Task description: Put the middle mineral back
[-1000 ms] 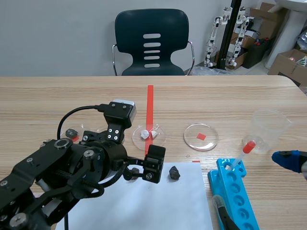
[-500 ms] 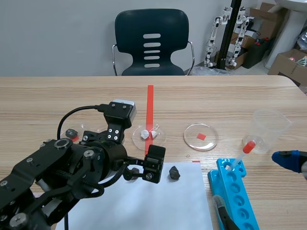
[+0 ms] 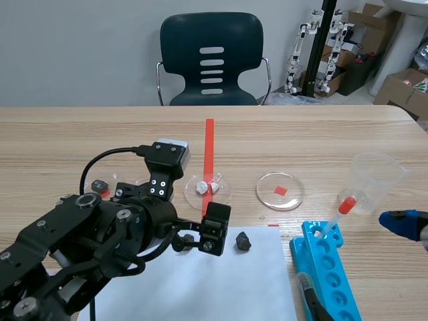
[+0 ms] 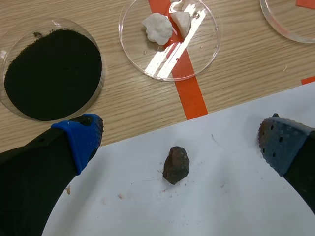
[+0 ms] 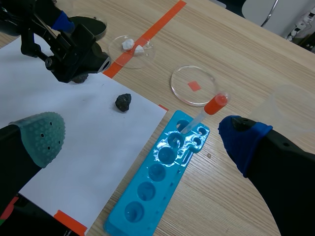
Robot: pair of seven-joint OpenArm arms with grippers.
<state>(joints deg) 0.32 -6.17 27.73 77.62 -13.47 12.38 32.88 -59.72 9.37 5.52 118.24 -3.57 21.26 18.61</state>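
Left wrist: small dark-brown lumpy rock (image 4: 175,164) lying on white paper sheet (image 4: 221,196), right between the left gripper (image 4: 182,140) fingers, touched by neither. Jaws spread wide, gripping nothing. Long axis running pretty much straight ahead of the gripper, blunter end toward the clear round dish of white chunks (image 4: 133,54).

Scene: mostly hidden behind that gripper; blacker rock (image 3: 242,241) sitting near it on the paper.

Right wrist: right gripper (image 5: 142,136) gaping too, holding zilch, above blue plastic tray (image 5: 170,164).
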